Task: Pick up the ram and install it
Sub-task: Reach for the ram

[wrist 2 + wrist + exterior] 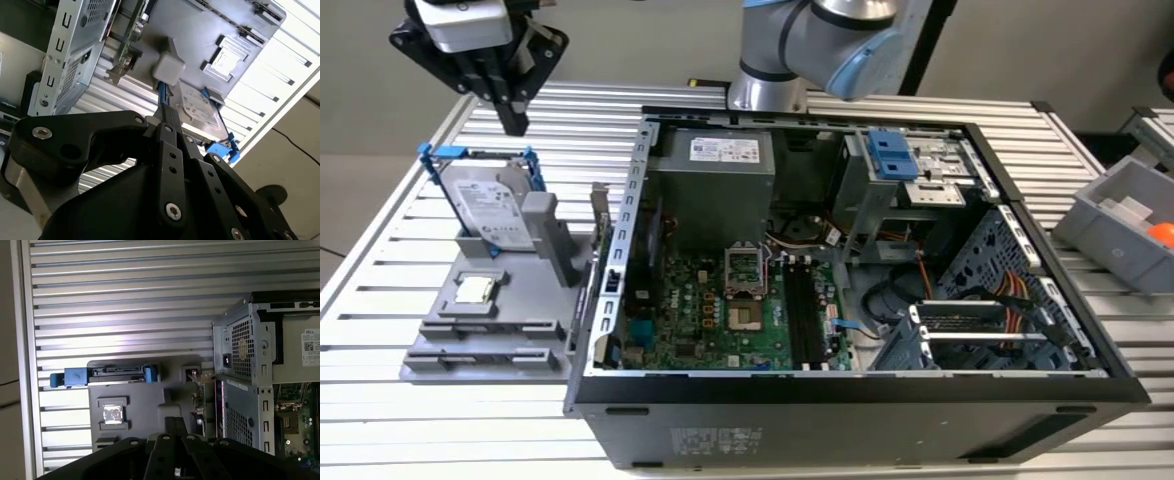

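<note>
Gripper [515, 125] hung above the hard drive [491, 208], which stood in its blue frame at the back of the grey fixture [454, 330]. Its fingers were pressed together with nothing between them, well apart from the open computer case [1014, 300]. Ram [600, 225], as far as could be made out, stood on edge at the fixture's side nearest the case, just beside the case wall and to the exterior view's right of the gripper, untouched. The small square chip [478, 290] lay to the exterior view's left of it, the motherboard's black slots [807, 320] to its right inside the case.
</note>
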`<state>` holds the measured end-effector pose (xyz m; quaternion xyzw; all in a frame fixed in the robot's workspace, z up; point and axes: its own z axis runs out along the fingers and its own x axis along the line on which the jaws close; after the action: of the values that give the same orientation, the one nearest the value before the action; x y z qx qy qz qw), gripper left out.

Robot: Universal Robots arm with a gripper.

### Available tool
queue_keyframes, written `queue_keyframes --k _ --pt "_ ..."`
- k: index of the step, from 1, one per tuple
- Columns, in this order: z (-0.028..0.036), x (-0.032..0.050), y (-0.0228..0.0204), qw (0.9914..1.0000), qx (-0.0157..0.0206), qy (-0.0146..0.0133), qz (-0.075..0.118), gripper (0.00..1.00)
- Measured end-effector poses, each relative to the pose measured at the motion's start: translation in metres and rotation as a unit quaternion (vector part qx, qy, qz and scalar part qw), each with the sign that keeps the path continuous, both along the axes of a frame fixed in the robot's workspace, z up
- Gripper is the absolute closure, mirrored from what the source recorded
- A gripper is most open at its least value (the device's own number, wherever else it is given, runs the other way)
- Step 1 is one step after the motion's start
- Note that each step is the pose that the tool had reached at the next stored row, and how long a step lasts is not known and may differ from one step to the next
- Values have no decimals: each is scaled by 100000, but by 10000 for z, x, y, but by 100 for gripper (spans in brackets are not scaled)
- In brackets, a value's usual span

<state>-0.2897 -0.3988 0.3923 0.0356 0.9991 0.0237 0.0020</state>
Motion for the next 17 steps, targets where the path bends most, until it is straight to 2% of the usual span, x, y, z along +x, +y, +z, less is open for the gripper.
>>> queue_keyframes --k 9,17 --pt "0 -92 0 100000 -1 -1 61 100" --pt "0 -142 0 99992 0 0 1271 100"
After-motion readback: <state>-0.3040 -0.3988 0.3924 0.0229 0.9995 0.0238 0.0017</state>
